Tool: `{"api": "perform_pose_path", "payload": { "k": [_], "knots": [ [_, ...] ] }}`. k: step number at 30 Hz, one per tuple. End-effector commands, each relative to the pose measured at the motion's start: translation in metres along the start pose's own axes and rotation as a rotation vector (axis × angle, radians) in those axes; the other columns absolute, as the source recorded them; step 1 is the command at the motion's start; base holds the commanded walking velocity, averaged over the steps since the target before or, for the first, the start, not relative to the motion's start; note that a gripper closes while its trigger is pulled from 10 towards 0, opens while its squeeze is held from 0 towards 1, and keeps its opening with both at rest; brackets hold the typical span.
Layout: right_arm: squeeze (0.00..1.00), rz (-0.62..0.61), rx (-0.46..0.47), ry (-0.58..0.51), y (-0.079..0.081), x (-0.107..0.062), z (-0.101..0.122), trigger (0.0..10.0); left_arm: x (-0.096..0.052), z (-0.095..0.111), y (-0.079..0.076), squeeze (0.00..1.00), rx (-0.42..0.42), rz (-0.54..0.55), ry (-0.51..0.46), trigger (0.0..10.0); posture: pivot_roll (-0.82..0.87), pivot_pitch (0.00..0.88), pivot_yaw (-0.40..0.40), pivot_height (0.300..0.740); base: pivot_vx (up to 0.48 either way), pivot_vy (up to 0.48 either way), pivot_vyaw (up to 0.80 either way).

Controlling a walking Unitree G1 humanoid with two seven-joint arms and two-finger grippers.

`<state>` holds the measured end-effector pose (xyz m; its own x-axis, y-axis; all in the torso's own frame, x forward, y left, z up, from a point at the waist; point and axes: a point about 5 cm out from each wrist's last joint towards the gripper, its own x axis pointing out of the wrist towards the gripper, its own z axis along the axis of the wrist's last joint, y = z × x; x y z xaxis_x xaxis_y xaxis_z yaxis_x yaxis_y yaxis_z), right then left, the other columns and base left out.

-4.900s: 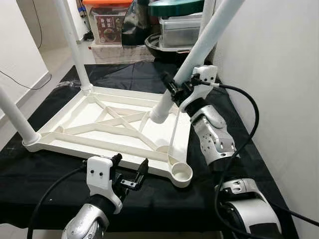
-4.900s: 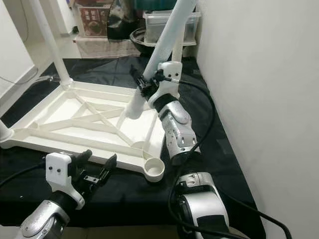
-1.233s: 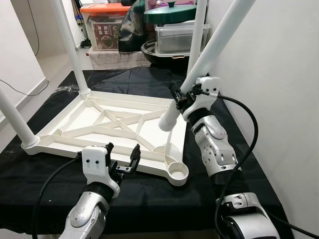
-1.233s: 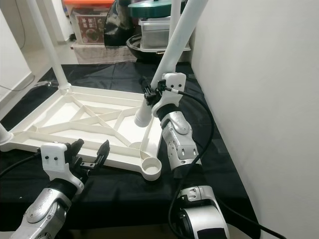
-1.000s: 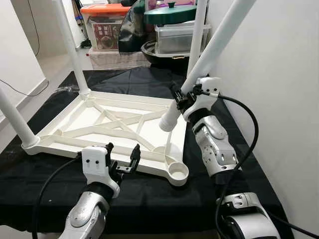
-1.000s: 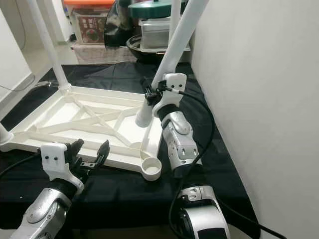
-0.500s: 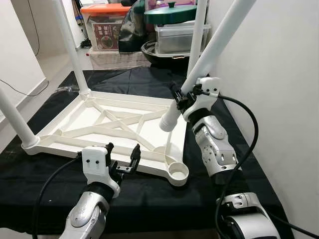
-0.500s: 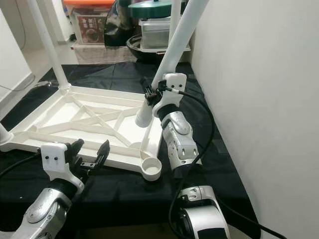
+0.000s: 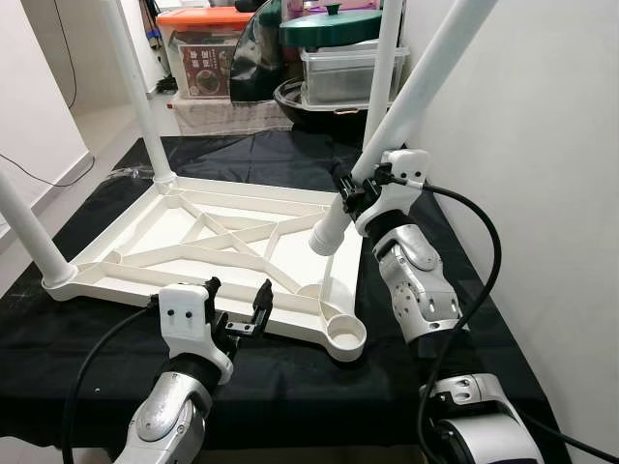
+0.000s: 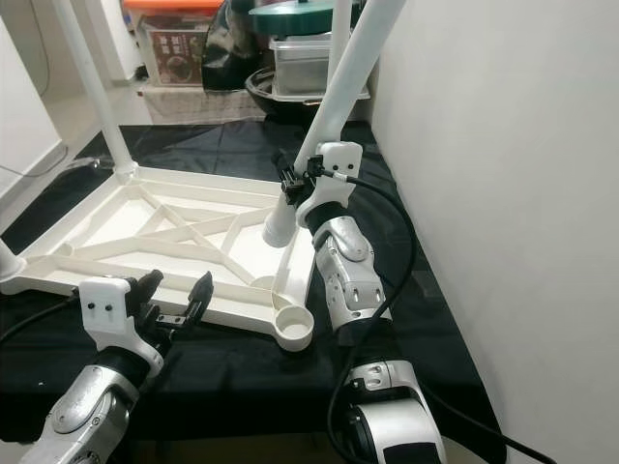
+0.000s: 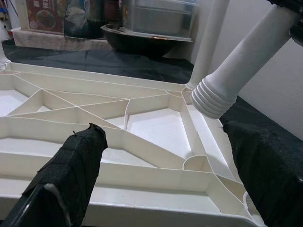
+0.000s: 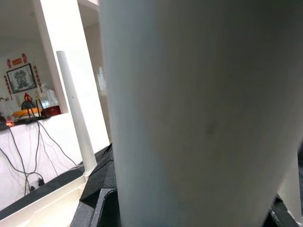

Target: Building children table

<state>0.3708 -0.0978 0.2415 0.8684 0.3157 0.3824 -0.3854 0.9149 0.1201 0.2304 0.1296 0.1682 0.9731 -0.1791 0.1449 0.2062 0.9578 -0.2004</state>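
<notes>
Left eye view showed the white tabletop (image 9: 222,246) lying upside down on the black-covered bench (image 9: 290,387), 3 legs already standing in its corners. Ribbed plastic: likely light and stiff, but slick. Right claw (image 9: 350,188) gripped the 4th leg (image 9: 406,106) just above its threaded end, tilted, above and apart from the empty corner socket (image 9: 346,336); a low grip seemed best for steering the threads. Left claw (image 9: 237,314) was open beside the near rim. Behind sat a lidded clear bin (image 9: 343,63), contents unclear.
</notes>
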Motion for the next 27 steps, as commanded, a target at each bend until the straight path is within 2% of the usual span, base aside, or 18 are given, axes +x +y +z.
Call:
{"api": "perform_pose_path", "payload": {
  "k": [1,12,19,20,21,22,23,24,27],
  "knots": [
    [0.0,0.002,-0.004,-0.008,0.001,0.002,0.002,10.0,-0.001,-0.002,0.003,0.0,0.006,0.013,0.003,10.0,0.0,0.013,-0.008,0.74,0.0,0.0,0.0],
    [0.0,0.007,-0.009,-0.017,-0.001,0.004,0.005,10.0,-0.001,-0.002,0.002,0.0,0.006,0.013,0.0,10.0,-0.01,0.0,-0.011,0.74,0.0,0.0,0.0],
    [0.0,0.039,-0.024,-0.029,-0.009,0.009,0.013,10.0,-0.001,-0.002,0.002,0.0,0.007,0.013,-0.001,10.0,0.0,0.0,-0.008,0.74,0.0,0.0,0.0],
    [0.0,0.13,-0.002,-0.01,-0.013,0.013,0.018,10.0,-0.001,-0.002,0.002,0.0,0.007,0.013,-0.002,10.0,0.0,0.0,-0.008,0.74,0.0,0.0,0.0],
    [0.0,0.13,-0.002,-0.01,-0.013,0.013,0.018,10.0,-0.001,-0.002,0.002,0.0,0.007,0.013,-0.002,10.0,0.0,0.0,-0.008,0.74,0.0,0.0,0.0],
    [0.0,0.275,0.02,0.033,-0.016,0.018,0.025,10.0,-0.002,-0.002,0.003,0.0,0.008,0.014,-0.002,10.0,-0.01,0.0,-0.011,0.74,0.0,0.0,0.0],
    [0.0,0.275,0.02,0.033,-0.016,0.018,0.025,10.0,-0.002,-0.002,0.003,0.0,0.008,0.014,-0.002,10.0,-0.01,0.0,-0.011,0.74,0.0,0.0,0.0],
    [0.0,0.457,0.08,0.084,-0.019,0.02,0.033,10.0,-0.003,-0.001,0.003,0.0,0.007,0.016,-0.002,10.0,-0.01,0.013,-0.01,0.74,0.0,0.0,0.0],
    [0.0,0.457,0.08,0.084,-0.019,0.02,0.033,10.0,-0.003,-0.001,0.003,0.0,0.007,0.016,-0.002,10.0,-0.01,0.013,-0.01,0.74,0.0,0.0,0.0]
  ]
}}
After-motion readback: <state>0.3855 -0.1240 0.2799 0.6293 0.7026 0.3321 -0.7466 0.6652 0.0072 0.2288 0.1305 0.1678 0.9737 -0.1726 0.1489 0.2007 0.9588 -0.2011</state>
